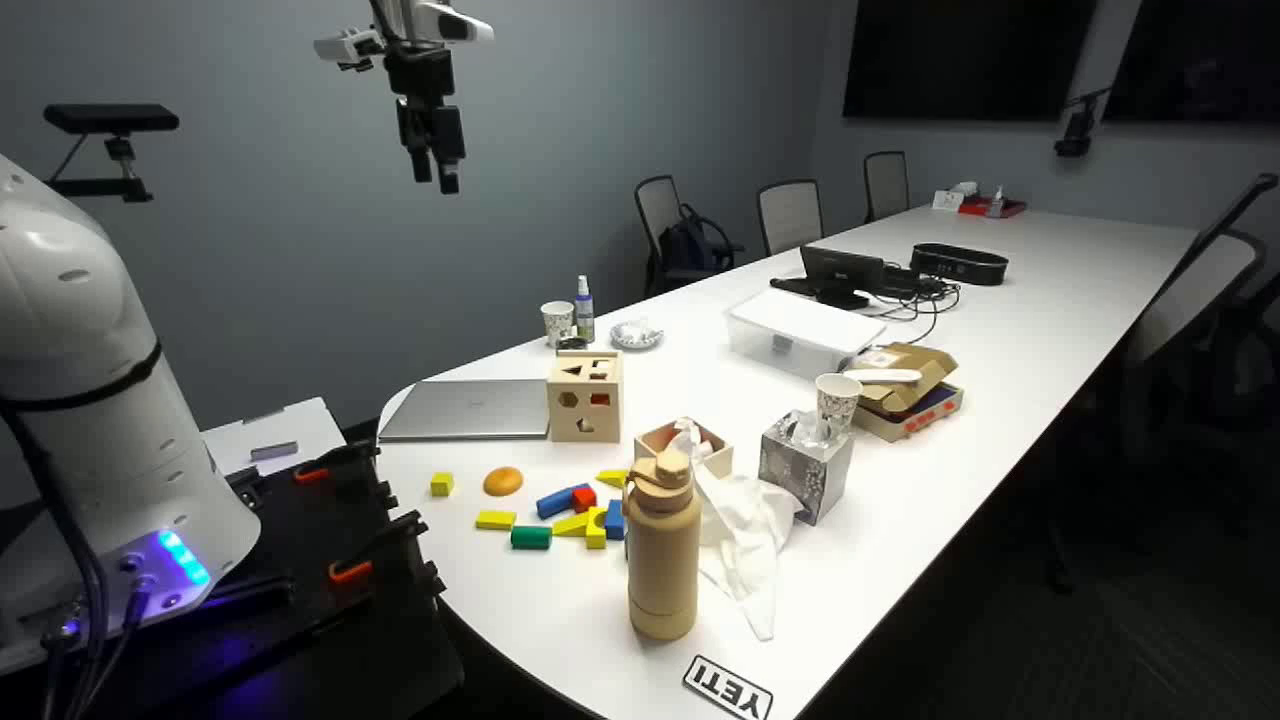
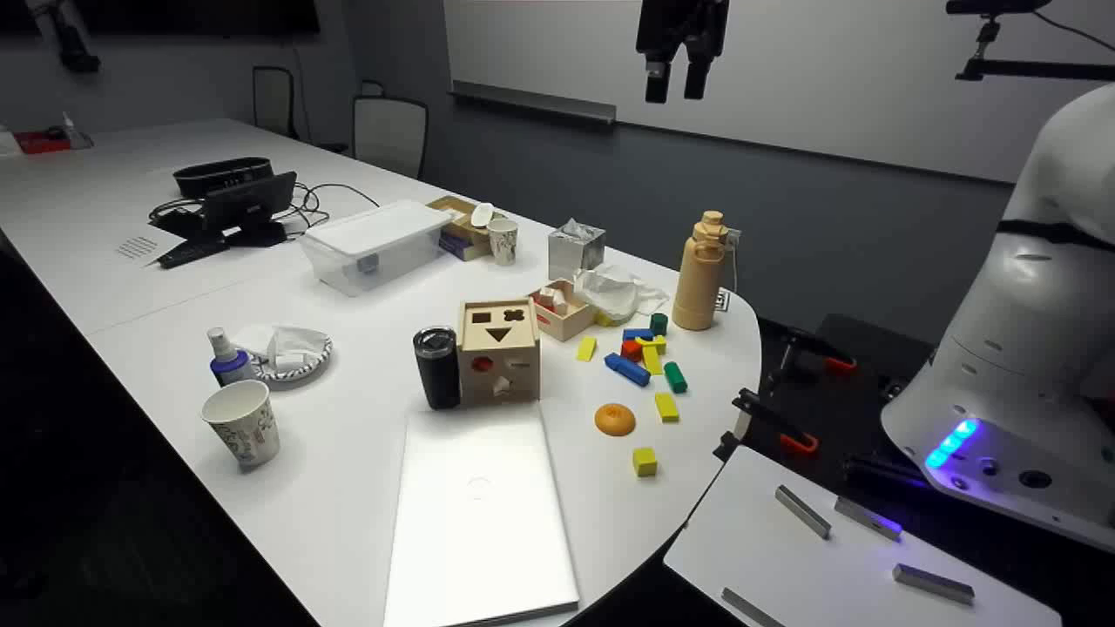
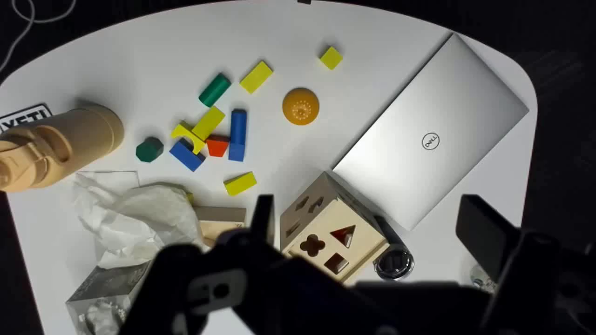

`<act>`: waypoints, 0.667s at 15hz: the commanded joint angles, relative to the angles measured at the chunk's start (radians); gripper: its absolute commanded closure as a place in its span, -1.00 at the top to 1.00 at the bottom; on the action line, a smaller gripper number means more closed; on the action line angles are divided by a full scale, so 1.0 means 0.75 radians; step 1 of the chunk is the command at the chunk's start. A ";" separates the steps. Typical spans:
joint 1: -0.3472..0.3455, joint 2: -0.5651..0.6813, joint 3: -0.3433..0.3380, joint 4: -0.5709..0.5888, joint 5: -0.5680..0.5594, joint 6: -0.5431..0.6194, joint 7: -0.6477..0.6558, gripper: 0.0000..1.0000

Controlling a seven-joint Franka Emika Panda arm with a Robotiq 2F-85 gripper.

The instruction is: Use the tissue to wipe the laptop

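The thin silver laptop [image 1: 470, 410] lies closed on the table, with its lid also showing in an exterior view [image 2: 479, 522] and in the wrist view [image 3: 430, 135]. A crumpled white tissue [image 1: 745, 530] lies between the tan bottle and the grey tissue box [image 1: 805, 470], partly over a small wooden tray. The tissue also shows in an exterior view [image 2: 610, 294] and in the wrist view [image 3: 144, 218]. My gripper [image 1: 436, 178] is high above the table, pointing down, also in an exterior view [image 2: 676, 87]. In the wrist view its fingers [image 3: 368, 218] are wide apart with nothing between them.
A wooden shape block [image 1: 585, 400] stands against the laptop's end, beside a black tumbler [image 2: 437, 366]. The tall tan bottle [image 1: 665, 550] stands near the tissue. Several coloured blocks and an orange half-round thing [image 3: 301, 106] lie around. A paper plate [image 2: 296, 353] holds more white tissue.
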 commanded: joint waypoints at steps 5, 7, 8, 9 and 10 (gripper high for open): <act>-0.019 0.000 0.015 0.003 0.008 -0.004 -0.008 1.00; -0.070 -0.003 -0.003 -0.036 0.026 0.106 0.091 1.00; -0.102 0.008 -0.026 -0.051 0.023 0.153 0.114 1.00; -0.128 0.015 -0.041 -0.068 0.024 0.201 0.139 1.00; -0.165 0.025 -0.060 -0.097 0.010 0.270 0.156 1.00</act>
